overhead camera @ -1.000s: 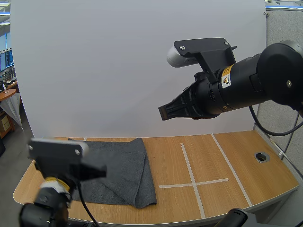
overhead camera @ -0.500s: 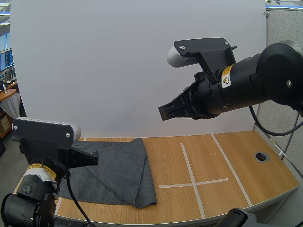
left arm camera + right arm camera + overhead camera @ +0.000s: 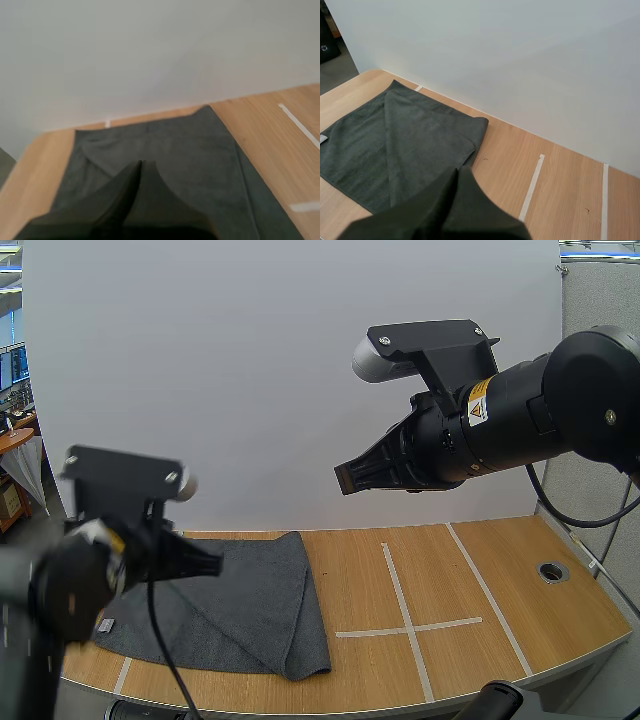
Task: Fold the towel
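The grey towel (image 3: 262,602) lies on the left arm's side of the counter (image 3: 500,580), one flap folded diagonally across it. The left pincer (image 3: 205,562) hangs over it, fingers pressed together, empty. The right pincer (image 3: 346,478) is high up, likewise closed on nothing. The danger: a grab catching only the top layer could drag that flap open.

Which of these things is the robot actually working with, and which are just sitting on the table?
For the job: grey towel, one flap folded over; left gripper, shut, by the towel; right gripper, shut, raised over the table.
Just there: white tape cross; round hole near the table's edge.
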### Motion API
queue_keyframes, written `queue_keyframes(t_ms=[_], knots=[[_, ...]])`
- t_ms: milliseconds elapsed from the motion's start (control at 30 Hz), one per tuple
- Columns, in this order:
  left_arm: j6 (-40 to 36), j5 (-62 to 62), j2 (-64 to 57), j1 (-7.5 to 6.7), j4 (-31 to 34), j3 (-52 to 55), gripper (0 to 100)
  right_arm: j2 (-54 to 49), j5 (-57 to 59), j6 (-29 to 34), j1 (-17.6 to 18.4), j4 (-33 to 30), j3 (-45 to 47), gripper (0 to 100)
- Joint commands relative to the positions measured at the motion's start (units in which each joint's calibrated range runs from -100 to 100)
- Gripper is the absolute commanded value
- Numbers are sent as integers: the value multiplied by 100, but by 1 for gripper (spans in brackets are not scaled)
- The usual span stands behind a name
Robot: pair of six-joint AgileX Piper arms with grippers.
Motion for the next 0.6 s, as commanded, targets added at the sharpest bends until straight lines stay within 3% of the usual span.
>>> queue_keyframes(t_ms=[0, 267, 567], knots=[[861, 299, 1427, -30, -1004, -741, 0, -64, -102, -31, -22, -34, -9, 0], [3281, 144, 2813, -30, -2887, -1312, 0, -64, -102, -31, -22, -34, -9, 0], [4966, 86, 4308, -39, -3993, -1559, 0, -64, -102, -31, -22, -34, -9, 0]])
